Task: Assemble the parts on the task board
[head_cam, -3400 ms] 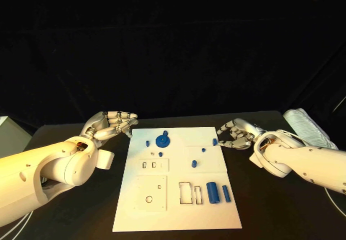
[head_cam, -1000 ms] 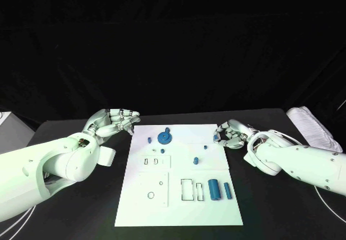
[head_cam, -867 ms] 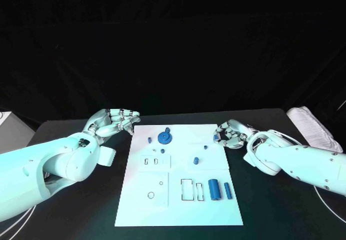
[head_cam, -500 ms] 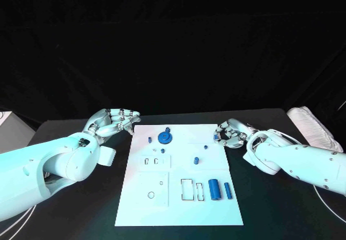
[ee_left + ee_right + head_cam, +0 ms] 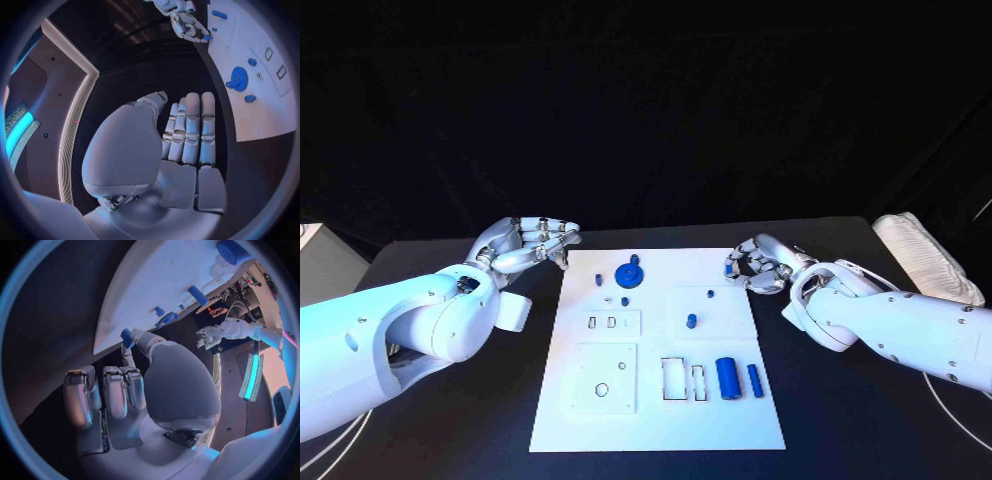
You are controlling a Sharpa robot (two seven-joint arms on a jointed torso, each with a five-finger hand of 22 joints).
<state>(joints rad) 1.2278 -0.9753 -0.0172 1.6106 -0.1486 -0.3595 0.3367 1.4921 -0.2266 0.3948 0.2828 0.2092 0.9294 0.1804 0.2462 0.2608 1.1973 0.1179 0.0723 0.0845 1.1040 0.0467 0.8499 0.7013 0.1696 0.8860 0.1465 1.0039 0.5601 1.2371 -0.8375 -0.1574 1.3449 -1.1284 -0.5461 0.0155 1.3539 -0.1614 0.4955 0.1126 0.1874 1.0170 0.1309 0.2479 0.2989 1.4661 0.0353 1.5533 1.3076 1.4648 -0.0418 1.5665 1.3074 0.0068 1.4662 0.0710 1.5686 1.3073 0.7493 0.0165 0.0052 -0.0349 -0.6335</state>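
Note:
The white task board (image 5: 661,420) lies in the middle of the black table. On it stand a blue gear (image 5: 627,274), several small blue pegs such as one at mid-board (image 5: 691,321), and two blue cylinders (image 5: 727,377) near the right edge. My right hand (image 5: 762,266) hovers at the board's far right corner. It pinches a small blue part (image 5: 127,337) between thumb and a finger. My left hand (image 5: 531,243) hangs off the board's far left corner, fingers curled in with nothing in them. The left wrist view takes in the gear (image 5: 238,78) and the right hand (image 5: 187,22).
Rectangular recesses (image 5: 682,380) sit beside the cylinders, and two small slots (image 5: 604,323) lie on the board's left half. A pale padded object (image 5: 920,255) lies at the table's right edge. A white box (image 5: 312,262) stands at the far left.
My right hand has crept slightly toward the board's far right corner, still pinching the small blue part. The left hand has stayed where it was.

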